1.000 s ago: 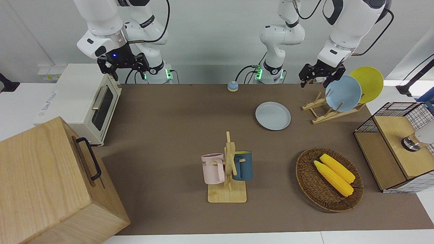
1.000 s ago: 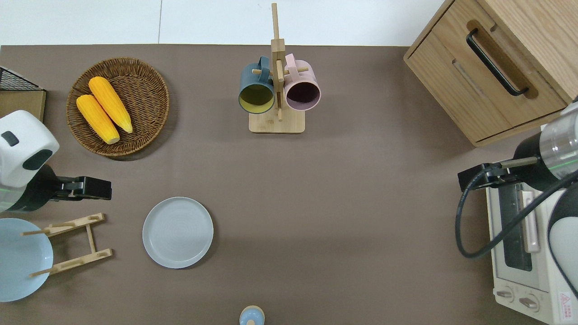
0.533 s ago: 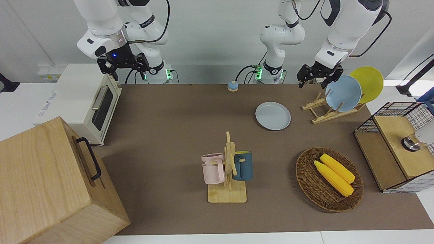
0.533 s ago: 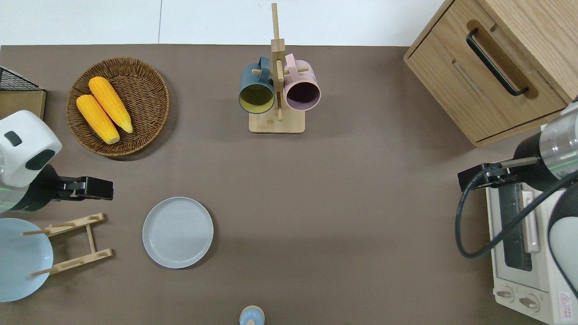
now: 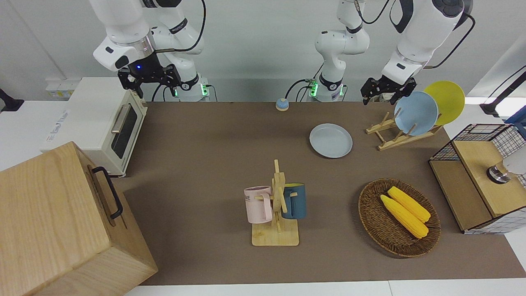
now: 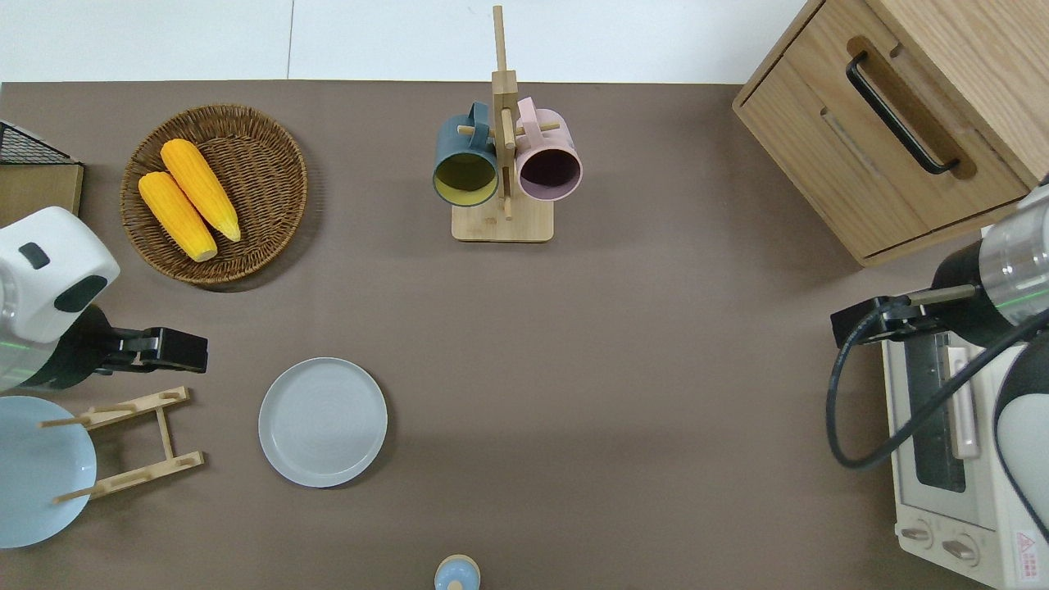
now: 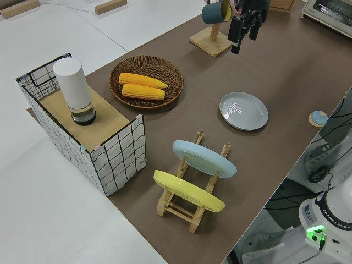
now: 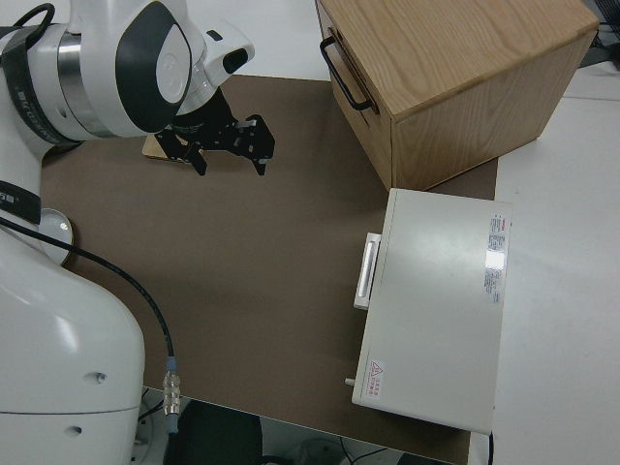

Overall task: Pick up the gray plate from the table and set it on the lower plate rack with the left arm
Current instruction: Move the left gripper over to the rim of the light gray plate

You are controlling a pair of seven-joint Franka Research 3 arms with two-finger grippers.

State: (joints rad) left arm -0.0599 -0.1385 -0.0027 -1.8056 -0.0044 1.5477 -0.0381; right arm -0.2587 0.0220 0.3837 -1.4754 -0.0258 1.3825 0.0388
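The left hand (image 6: 184,351) hangs released and empty over bare brown worktop (image 6: 639,344), just beside the lower plate rack (image 6: 135,447); the right arm is parked. A wooden cabinet (image 5: 57,222) and toaster oven (image 5: 102,123) fill the right arm's end. The gray plate (image 6: 323,421) lies flat on the worktop beside the rack, apart from the hand.

Gray plate (image 6: 323,421) lies flat on the table (image 6: 623,344); beside it, lower plate rack (image 6: 131,443), holding the light blue and yellow plates.
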